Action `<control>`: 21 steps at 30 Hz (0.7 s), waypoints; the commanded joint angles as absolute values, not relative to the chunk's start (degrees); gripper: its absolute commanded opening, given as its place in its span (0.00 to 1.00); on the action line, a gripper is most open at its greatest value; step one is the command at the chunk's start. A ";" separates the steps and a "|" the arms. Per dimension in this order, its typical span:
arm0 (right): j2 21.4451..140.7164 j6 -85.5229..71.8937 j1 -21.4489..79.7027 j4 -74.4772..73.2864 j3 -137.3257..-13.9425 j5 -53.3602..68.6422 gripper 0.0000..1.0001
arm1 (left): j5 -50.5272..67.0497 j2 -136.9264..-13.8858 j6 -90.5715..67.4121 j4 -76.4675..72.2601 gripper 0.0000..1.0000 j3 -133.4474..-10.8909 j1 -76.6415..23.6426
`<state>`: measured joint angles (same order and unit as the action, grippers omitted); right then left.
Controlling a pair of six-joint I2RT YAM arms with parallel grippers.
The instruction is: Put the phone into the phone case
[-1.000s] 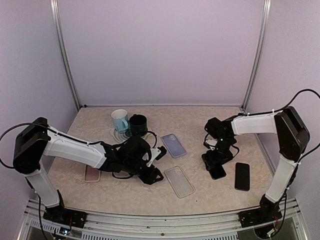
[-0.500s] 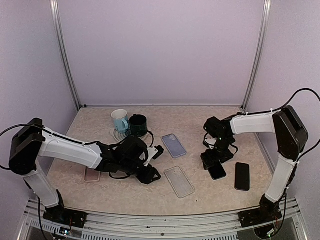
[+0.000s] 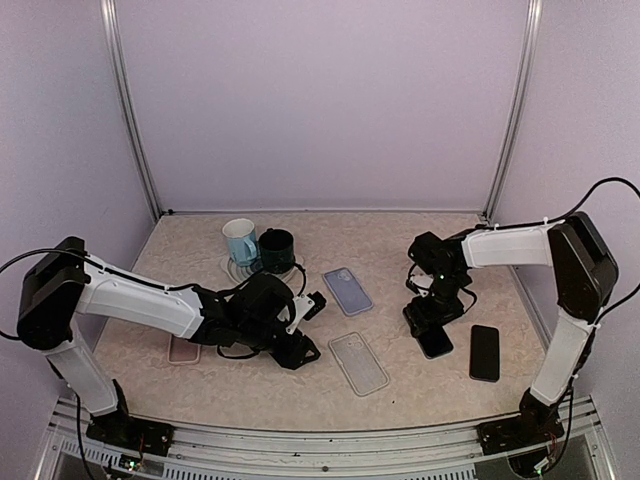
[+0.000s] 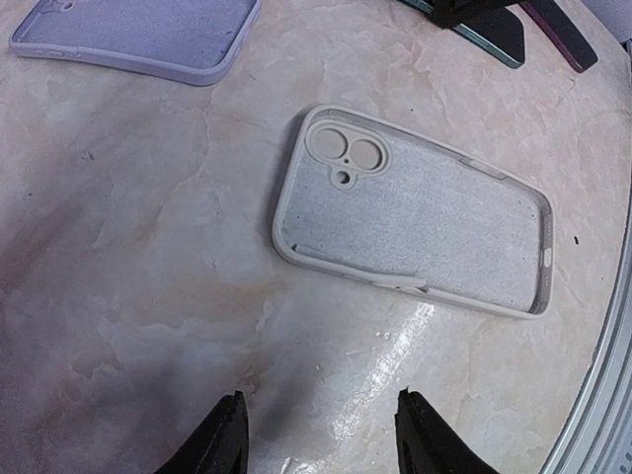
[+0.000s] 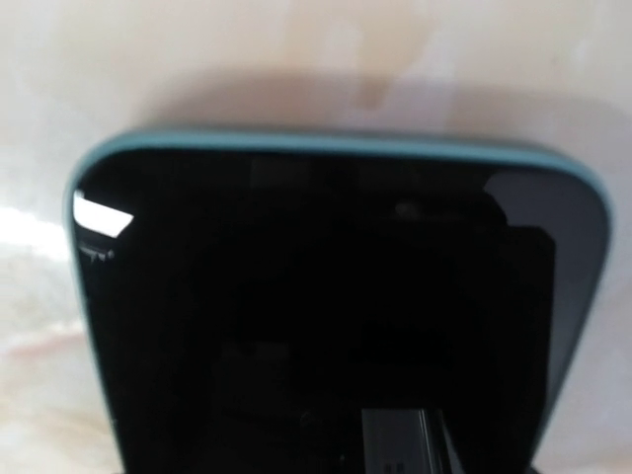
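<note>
A black phone with a teal edge (image 3: 436, 343) lies flat on the table and fills the right wrist view (image 5: 336, 316). My right gripper (image 3: 431, 320) is down over its far end; its fingers are hidden, so its grip cannot be made out. The clear phone case (image 3: 358, 362) lies open side up at centre, seen also in the left wrist view (image 4: 415, 232). My left gripper (image 3: 298, 351) sits just left of it, low over the table. It is open (image 4: 321, 439) with only bare table between its fingertips.
A lavender case (image 3: 347, 290) lies behind the clear one. A second black phone (image 3: 484, 352) rests right of the teal-edged one. A pink phone or case (image 3: 184, 348) lies under the left arm. A light mug (image 3: 240, 240) and a dark mug (image 3: 276, 250) stand at the back left.
My left gripper has drawn slightly back to the left, away from the clear case. The right gripper stays over the teal-edged phone with only a small shift.
</note>
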<state>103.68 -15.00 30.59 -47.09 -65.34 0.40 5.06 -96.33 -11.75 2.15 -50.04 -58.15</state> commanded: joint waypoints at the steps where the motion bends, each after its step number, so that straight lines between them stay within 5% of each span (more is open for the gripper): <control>1: 98.54 -15.63 31.55 -45.24 -65.62 0.44 0.62 | 4.24 -95.59 -11.67 1.98 0.51 -49.38 -57.74; 11: 89.67 -21.63 38.70 -39.37 -62.47 -3.42 0.58 | 3.73 -96.25 -12.52 1.67 0.51 -48.47 -58.11; 21: 88.21 -40.56 60.20 -32.19 -62.53 -13.90 0.57 | 2.02 -95.77 -13.31 1.65 0.51 -47.71 -57.99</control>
